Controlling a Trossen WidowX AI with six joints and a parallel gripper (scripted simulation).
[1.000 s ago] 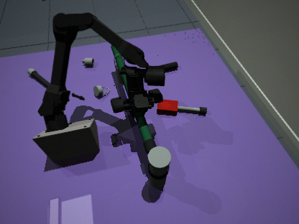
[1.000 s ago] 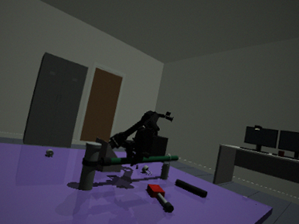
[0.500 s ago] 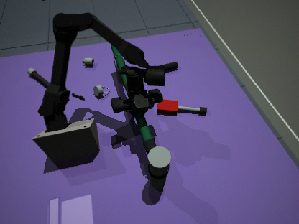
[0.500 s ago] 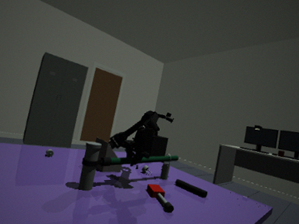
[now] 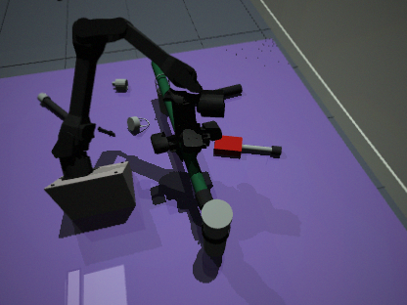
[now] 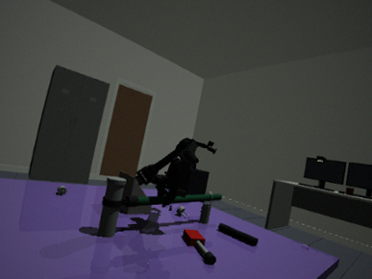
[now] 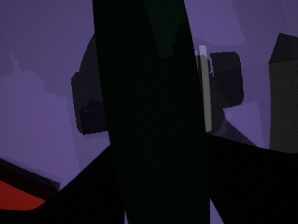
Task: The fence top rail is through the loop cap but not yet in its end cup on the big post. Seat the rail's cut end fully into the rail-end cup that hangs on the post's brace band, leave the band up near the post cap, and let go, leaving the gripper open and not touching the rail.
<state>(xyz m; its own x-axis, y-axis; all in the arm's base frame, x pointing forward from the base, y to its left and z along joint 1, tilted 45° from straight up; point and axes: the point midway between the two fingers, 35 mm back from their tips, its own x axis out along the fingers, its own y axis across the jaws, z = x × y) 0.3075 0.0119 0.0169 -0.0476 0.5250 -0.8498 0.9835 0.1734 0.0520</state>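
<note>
While the gripper (image 5: 188,139) is clamped partway closed around the green top rail (image 5: 197,175), gripping it near mid-length, the rail runs level above the purple table (image 5: 303,205) toward the big post (image 6: 111,207). Seen from the exterior view, the rail's near end meets the dark brace band (image 6: 115,202) high on the post, just below the grey post cap (image 5: 216,213); whether the cut end sits fully in the rail-end cup cannot be told. The rail's far end passes over a shorter post (image 6: 206,212). From the wrist view the rail (image 7: 149,116) fills the middle of the picture as a dark green bar. A red-headed mallet (image 5: 228,146) lies just beside the gripper on the table, and a dark cylinder (image 6: 237,234) lies near it. A loose grey cap (image 5: 119,84) and a second cap with a wire loop (image 5: 135,124) rest on the table beside the arm
</note>
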